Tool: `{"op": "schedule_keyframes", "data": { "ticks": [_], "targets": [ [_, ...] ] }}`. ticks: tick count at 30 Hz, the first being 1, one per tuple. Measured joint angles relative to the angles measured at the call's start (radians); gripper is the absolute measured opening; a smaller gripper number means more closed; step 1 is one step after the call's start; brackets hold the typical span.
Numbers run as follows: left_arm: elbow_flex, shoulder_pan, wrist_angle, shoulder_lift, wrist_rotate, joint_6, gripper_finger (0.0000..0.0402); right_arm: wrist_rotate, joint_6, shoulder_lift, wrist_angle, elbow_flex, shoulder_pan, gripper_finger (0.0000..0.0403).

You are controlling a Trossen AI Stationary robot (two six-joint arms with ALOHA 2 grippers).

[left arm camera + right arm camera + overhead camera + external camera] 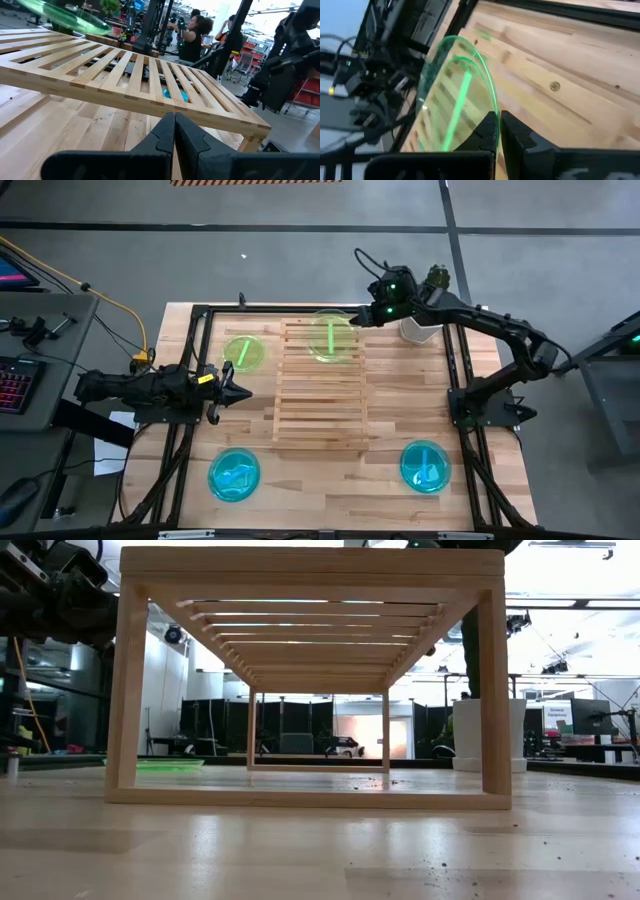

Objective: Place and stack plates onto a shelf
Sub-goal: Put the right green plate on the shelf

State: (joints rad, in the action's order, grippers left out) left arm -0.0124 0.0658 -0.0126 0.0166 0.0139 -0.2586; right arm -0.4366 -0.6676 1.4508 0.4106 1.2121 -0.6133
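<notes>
The light-wood slatted shelf (322, 385) stands mid-table on its legs. My right gripper (362, 317) is at its far end, shut on a lime green plate (333, 338) above the slats. The second green plate (243, 352) lies flat on the table left of the shelf. Two cyan plates (234, 475) (425, 465) lie flat near the table's near edge. My left gripper (240, 391) is shut and hovers just left of the shelf, touching nothing. Its wrist view shows the shelf (125, 75) ahead and the held plate (70, 15). My right gripper (499, 131) pinches the green plate by its rim (490, 117) between the two fingers, on the edge nearest the table's right far corner. The fingers come slanting down from the right. The plate is tilted over the shelf's far slats; whether its other edge touches them I cannot tell.
A white plant pot stands on the table right of the shelf's far end, under my right arm. Black frame rails (190, 370) (458, 370) run along both sides of the table. People stand in the room beyond (192, 35).
</notes>
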Motion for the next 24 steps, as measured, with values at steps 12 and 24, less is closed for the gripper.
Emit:
{"op": "schedule_keyframes", "data": {
  "ticks": [12,24],
  "targets": [
    [0.000,0.000,0.000,0.000,0.000,0.000,0.0003,-0.045,0.069,-0.032,0.072,0.000,-0.064,0.0000],
    [0.000,0.000,0.000,0.000,0.000,0.000,0.0003,-0.036,-0.059,0.111,-0.118,0.000,0.014,0.0000]
  ]
}}
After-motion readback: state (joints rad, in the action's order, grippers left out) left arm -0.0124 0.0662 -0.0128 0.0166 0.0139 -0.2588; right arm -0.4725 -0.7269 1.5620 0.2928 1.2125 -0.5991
